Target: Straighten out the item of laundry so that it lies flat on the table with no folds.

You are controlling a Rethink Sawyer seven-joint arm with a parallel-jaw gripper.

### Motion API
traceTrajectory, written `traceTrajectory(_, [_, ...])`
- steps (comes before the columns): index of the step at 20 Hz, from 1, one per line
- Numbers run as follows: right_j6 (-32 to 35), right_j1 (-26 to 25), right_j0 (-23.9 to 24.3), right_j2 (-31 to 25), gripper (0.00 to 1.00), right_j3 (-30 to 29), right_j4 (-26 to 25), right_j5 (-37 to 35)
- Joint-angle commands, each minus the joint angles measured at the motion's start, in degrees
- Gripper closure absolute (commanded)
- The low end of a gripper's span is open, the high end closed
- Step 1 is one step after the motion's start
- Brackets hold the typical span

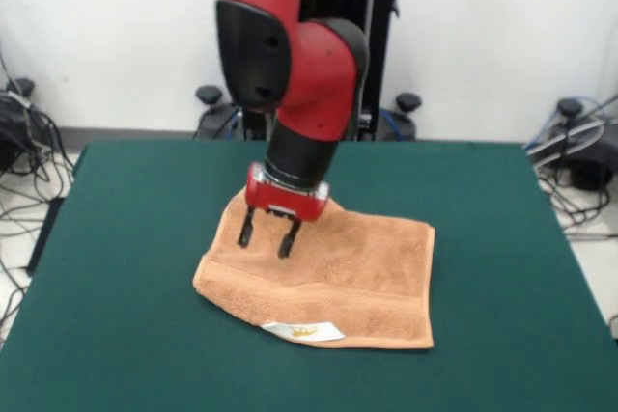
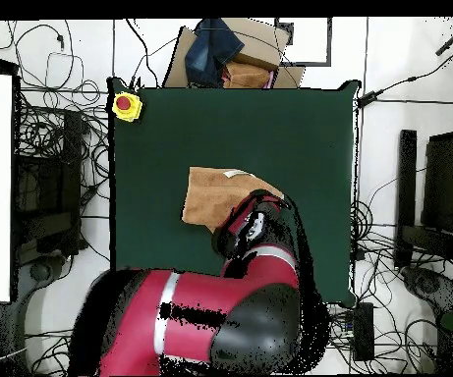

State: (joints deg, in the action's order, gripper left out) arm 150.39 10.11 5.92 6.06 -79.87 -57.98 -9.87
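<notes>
The orange-tan towel, the item of laundry, lies on the green table near its middle, spread mostly flat. Its white label shows on the near edge. The far left corner looks slightly bunched. My gripper points down over that corner, open, with nothing between its black fingers. The tips sit at or just above the cloth; contact is unclear. In the overhead view the arm covers part of the towel, and the table shows green around it.
A yellow box with a red button sits at one table corner. A cardboard box holding blue cloth stands past the table's edge. Cables and equipment lie on the floor around the table.
</notes>
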Motion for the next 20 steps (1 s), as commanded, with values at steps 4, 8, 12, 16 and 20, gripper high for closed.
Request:
traceTrajectory(4, [7.8, -8.3, 3.9, 4.1, 0.0, 8.0, 6.4, 10.6])
traceTrajectory(8, [-0.5, -7.0, 11.3, -4.3, 0.0, 6.3, 2.0, 13.4])
traceTrajectory(12, [-2.8, -7.1, 14.0, -7.7, 0.0, 6.6, -0.2, 13.6])
traceTrajectory(16, [-3.7, -7.4, 15.1, -8.8, 0.0, 6.9, -0.7, 13.5])
traceTrajectory(20, [-4.2, -7.7, 15.0, -8.8, 0.0, 7.8, -0.3, 13.4])
